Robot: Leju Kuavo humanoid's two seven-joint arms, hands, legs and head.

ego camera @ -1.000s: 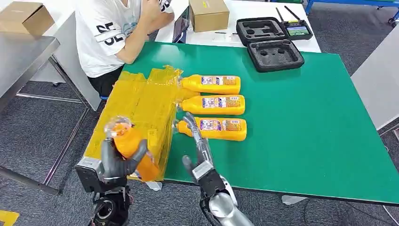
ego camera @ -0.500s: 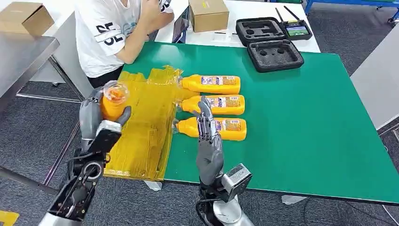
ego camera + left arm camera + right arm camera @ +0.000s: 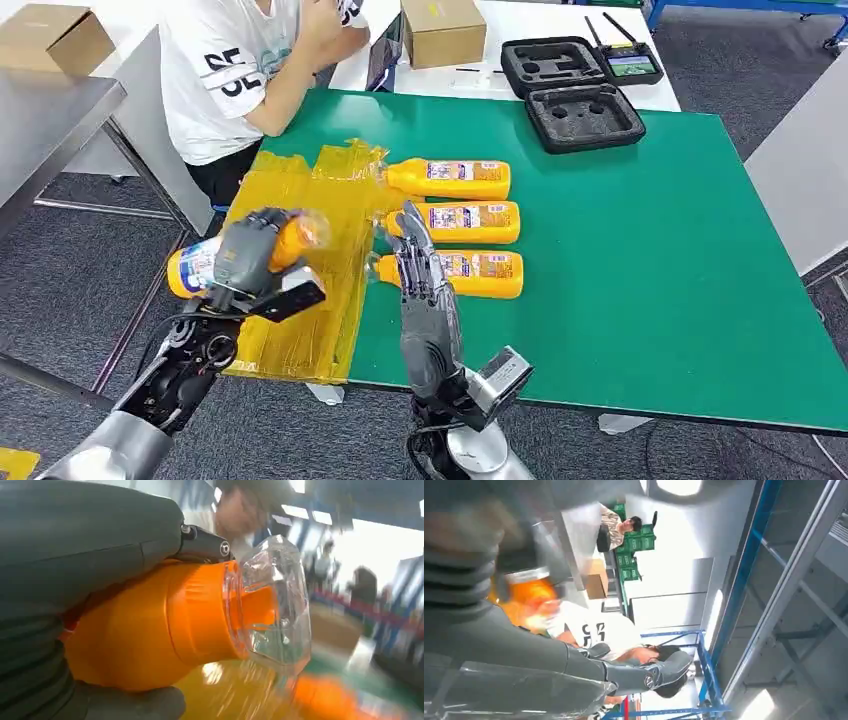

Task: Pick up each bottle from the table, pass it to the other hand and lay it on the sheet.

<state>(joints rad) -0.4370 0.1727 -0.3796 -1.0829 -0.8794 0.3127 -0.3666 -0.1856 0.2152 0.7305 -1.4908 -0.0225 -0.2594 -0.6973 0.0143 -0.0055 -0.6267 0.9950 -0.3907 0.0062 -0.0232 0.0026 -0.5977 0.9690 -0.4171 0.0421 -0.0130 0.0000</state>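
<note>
My left hand (image 3: 245,255) grips an orange bottle (image 3: 195,268) with a clear cap and holds it sideways above the left part of the yellow sheet (image 3: 325,215). The left wrist view shows the bottle (image 3: 165,625) close up, with the hand (image 3: 75,555) wrapped round its body. My right hand (image 3: 425,300) stands upright over the table's front edge, fingers straight and apart, holding nothing; its fingers (image 3: 624,672) also appear in the right wrist view. Three more orange bottles lie side by side right of the sheet: far (image 3: 455,178), middle (image 3: 470,222), near (image 3: 485,273), the near one partly behind my right hand.
A person in a white shirt (image 3: 235,70) sits at the far left corner of the green table (image 3: 650,260). A cardboard box (image 3: 443,30), a black foam case (image 3: 575,95) and a controller (image 3: 632,65) lie at the back. A grey table (image 3: 45,120) stands to the left.
My left hand has swung the bottle from upright to lying sideways and carried it right, over the sheet. My right hand stays raised and has shifted slightly left.
</note>
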